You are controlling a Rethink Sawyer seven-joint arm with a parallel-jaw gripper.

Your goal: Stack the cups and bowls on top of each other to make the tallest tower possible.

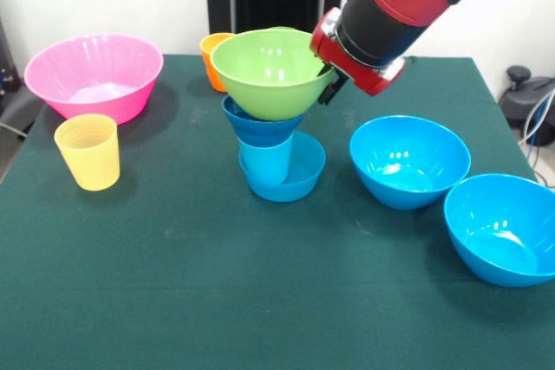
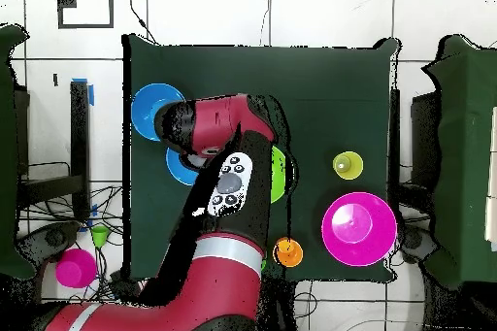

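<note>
The tower stands mid-table: a small blue bowl holds a light blue cup, then a second small blue bowl, and the lime green bowl sits on top, slightly tilted. My gripper is at the green bowl's right rim and shut on it. The pink ribbed bowl and yellow cup stand at the left. The orange cup is behind the tower. Two large blue bowls sit at the right. In the overhead view the arm hides the tower except a sliver of the green bowl.
The overhead view shows the pink bowl, yellow cup, orange cup and both large blue bowls. A small green object and a pink round one lie off the table.
</note>
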